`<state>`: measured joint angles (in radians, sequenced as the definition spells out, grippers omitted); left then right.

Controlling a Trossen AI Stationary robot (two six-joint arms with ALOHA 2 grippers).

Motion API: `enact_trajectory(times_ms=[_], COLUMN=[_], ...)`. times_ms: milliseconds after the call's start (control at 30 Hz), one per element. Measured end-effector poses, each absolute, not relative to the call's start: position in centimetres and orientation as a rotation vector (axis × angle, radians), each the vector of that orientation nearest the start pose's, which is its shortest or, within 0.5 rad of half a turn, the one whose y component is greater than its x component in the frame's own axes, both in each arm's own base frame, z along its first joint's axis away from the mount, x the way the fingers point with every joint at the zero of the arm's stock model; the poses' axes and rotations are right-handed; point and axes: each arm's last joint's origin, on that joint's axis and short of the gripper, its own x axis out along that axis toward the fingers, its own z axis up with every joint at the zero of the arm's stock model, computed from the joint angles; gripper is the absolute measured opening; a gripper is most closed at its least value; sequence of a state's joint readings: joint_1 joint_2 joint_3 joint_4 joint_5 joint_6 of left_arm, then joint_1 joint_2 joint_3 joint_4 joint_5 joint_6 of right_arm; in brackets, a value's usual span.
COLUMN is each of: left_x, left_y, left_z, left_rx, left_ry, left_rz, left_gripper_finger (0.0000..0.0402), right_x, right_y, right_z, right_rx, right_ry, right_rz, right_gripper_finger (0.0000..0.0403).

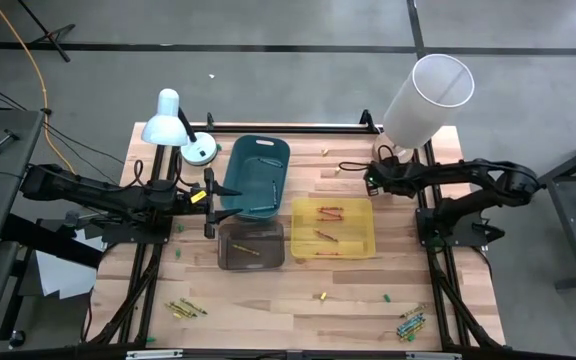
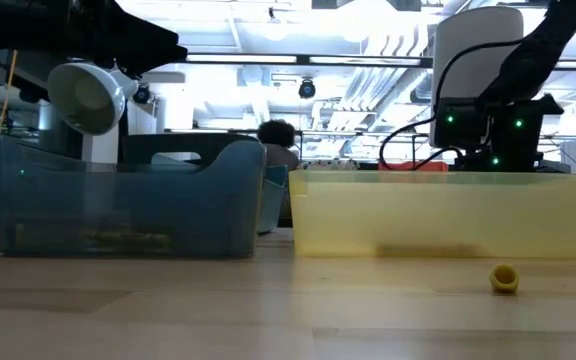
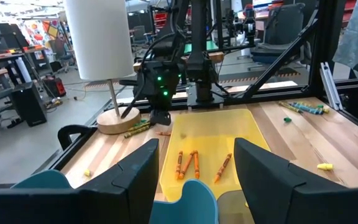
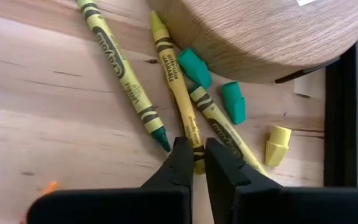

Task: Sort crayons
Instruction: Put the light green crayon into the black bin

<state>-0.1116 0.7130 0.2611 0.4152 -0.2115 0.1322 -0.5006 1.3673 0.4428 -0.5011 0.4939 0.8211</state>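
From above, red crayons (image 1: 330,213) already lie in the yellow bin (image 1: 298,232); loose clusters (image 1: 411,324) wait on the surface (image 1: 268,305), so much sorting is left. The left end effector (image 1: 208,203) hangs half open beside the bins. Through the right wrist camera, the right end effector (image 4: 199,152) is nearly shut just over a yellow crayon (image 4: 176,81) by the lamp base (image 4: 272,37), two more lying alongside

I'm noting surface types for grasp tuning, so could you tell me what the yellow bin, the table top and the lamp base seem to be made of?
Yellow bin: probably plastic, translucent and slightly glossy, since crayons show through its wall. Table top: wood, pale planks with visible grain, matte. Lamp base: apparently wood or wood veneer, with fine grain lines.
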Motion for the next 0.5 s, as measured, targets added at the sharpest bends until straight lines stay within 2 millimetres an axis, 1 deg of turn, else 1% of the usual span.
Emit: enact_trajectory(times_ms=[67, 233, 500], left_x=[16.3, 16.3, 16.3], left_y=[-1.2, -1.2, -1.2], left_z=[22.0, 22.0, 22.0], left_rx=[0.138, 0.138, 0.139], left_ry=[0.043, 0.042, 0.042], left_rz=[0.097, 0.098, 0.097], left_gripper_finger=[0.0195, 0.0195, 0.0195], right_x=[14.8, 14.9, 14.7], right_y=[-9.4, -8.7, -8.1], right_z=[11.4, 12.3, 13.6], right_rx=[0.623, 0.649, 0.614], right_ry=[1.033, 0.991, 0.919], right_rz=[-1.349, -1.286, -1.278], right_gripper_finger=[0.0014, 0.0004, 0.0001])
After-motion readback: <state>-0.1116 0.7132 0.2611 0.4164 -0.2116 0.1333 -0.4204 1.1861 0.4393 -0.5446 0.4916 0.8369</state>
